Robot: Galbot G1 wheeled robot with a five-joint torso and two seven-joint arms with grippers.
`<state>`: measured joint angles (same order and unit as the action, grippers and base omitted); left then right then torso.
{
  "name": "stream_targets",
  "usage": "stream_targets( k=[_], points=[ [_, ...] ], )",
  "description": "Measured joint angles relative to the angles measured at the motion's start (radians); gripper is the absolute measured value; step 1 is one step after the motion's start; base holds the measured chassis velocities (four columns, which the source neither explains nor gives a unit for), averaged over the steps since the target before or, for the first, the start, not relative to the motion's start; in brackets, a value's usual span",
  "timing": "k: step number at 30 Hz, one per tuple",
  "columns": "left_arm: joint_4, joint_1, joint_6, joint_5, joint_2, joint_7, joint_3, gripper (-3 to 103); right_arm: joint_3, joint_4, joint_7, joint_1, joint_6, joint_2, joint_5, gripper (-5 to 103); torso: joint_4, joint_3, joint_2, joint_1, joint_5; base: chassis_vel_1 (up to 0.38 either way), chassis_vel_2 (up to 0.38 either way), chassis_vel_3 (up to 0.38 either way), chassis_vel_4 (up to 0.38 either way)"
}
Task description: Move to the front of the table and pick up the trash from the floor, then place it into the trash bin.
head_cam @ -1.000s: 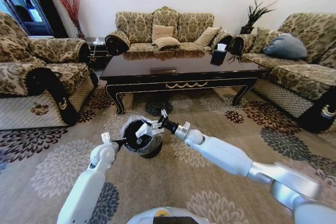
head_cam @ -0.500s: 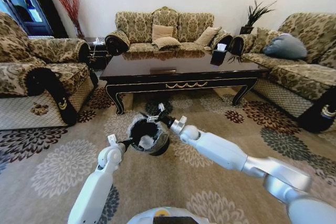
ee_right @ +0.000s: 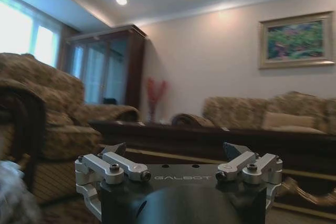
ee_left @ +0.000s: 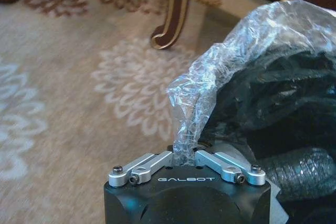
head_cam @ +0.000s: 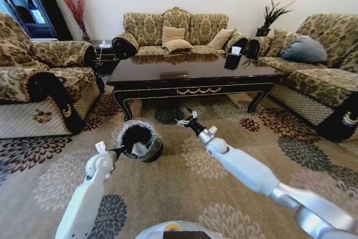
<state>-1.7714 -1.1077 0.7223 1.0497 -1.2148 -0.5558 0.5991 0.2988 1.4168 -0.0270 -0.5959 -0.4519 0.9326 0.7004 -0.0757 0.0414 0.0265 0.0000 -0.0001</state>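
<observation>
Left gripper [head_cam: 118, 151], lower left of centre in the head view, is clamped on the rim of the trash bin [head_cam: 150, 150]; in the left wrist view its fingers [ee_left: 157, 161] pinch the crinkly clear plastic bag [ee_left: 220, 72] folded over that rim, fingertips hidden in the plastic. Bin is tipped, mouth toward the camera, with a white paper wad [head_cam: 136, 148] inside; whether it rests on the floor [head_cam: 184, 194] or hangs just above cannot be told. Bin's far side is cut off by the frame edge in the wrist view. Right gripper [head_cam: 186, 121], centre frame and apart from the bin, is spread open and holds nothing. Table [head_cam: 190, 76] stands beyond both, upper centre; two curved legs [ee_left: 176, 11] visible
</observation>
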Motion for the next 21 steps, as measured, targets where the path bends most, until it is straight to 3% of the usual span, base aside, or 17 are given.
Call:
stream_targets(
  k=[6, 21],
  points=[
    [0.066, 0.015, 0.012, 0.015, -0.003, -0.056, 0.013, 0, -0.072, -0.020, 0.027, -0.086, -0.004, 0.015, -0.073, 100, 0.0005, 0.000, 0.000, 0.000, 0.0001, 0.000, 0.000, 0.000, 0.000],
    [0.173, 0.080, 0.013, -0.005, -0.033, -0.064, -0.035, 0, -0.091, -0.055, 0.023, -0.126, -0.013, 0.033, -0.108, 100, 0.0004, 0.000, 0.000, 0.000, 0.0010, 0.000, 0.000, 0.000, 0.000]
  ],
)
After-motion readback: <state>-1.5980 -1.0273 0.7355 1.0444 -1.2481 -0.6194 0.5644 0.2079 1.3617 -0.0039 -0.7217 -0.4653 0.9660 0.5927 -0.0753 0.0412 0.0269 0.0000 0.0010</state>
